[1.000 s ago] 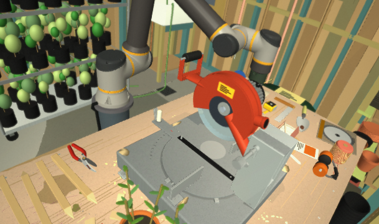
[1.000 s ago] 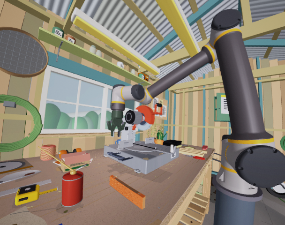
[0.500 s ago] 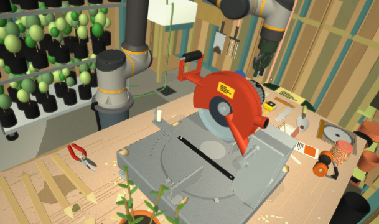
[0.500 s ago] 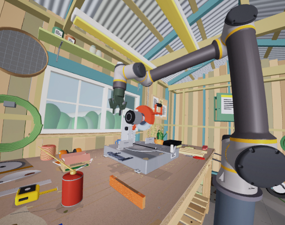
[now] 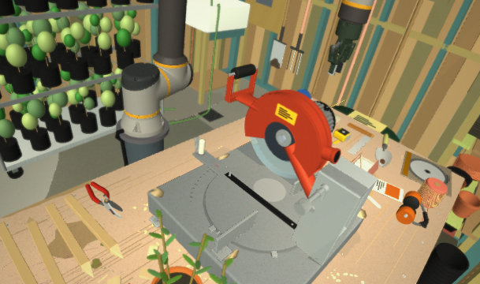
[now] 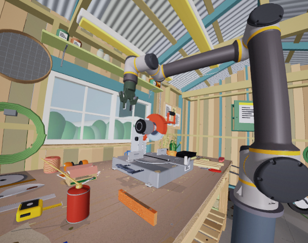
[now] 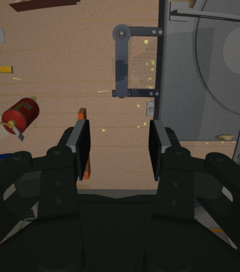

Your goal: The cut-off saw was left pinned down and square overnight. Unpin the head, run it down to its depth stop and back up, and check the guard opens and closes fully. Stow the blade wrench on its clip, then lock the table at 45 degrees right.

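Observation:
The grey cut-off saw (image 5: 259,205) sits in the middle of the workbench with its orange head (image 5: 289,130) raised and the black handle (image 5: 242,71) up at the back. The dark blade wrench (image 7: 121,61) lies across its two clip brackets on the side of the saw base. The table's cream-knobbed miter handle (image 5: 201,146) points toward the arm's base. My gripper (image 6: 128,104) hangs high above the motor side of the saw, pointing down, open and empty.
Behind the bench are plank walls with hung garden tools and a rack of potted seedlings (image 5: 46,67). An orange level (image 6: 137,207), a red oil can (image 6: 77,203) and a yellow tape measure (image 6: 29,209) lie on the bench. Red pruners (image 5: 101,197) and wooden stakes lie at the other end.

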